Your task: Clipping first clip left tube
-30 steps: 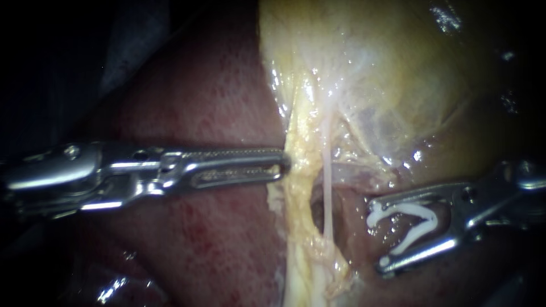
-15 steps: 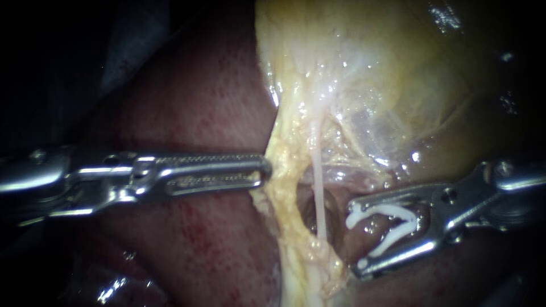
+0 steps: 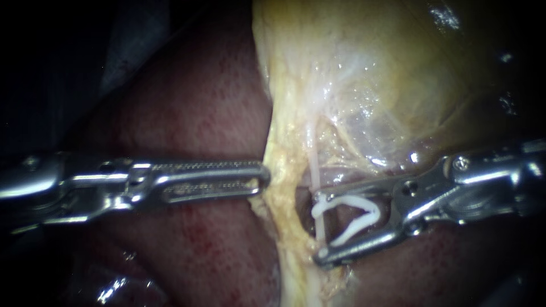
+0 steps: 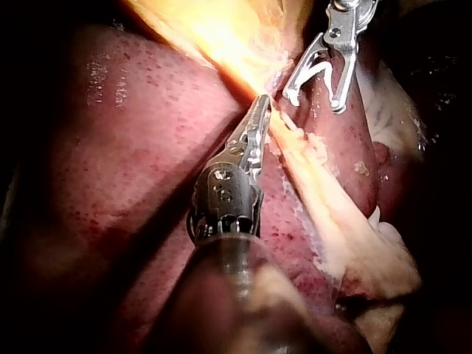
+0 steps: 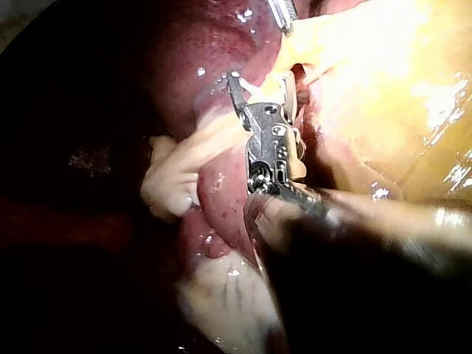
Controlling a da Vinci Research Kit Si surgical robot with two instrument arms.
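Pincer of the right instrument (image 3: 318, 227) spread wide, carrying the white clip (image 3: 372, 211), astride the thin pale tube (image 3: 312, 165) beneath the gallbladder (image 3: 398, 68). Left instrument (image 3: 265, 176) pincer pinching the yellow tissue band (image 3: 284, 204), apparently tensioning it to bare the tube for clipping.

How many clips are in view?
1: a white clip carried open in the right instrument, its mouth at the thin tube. None shows on any tube; tissue may hide others.
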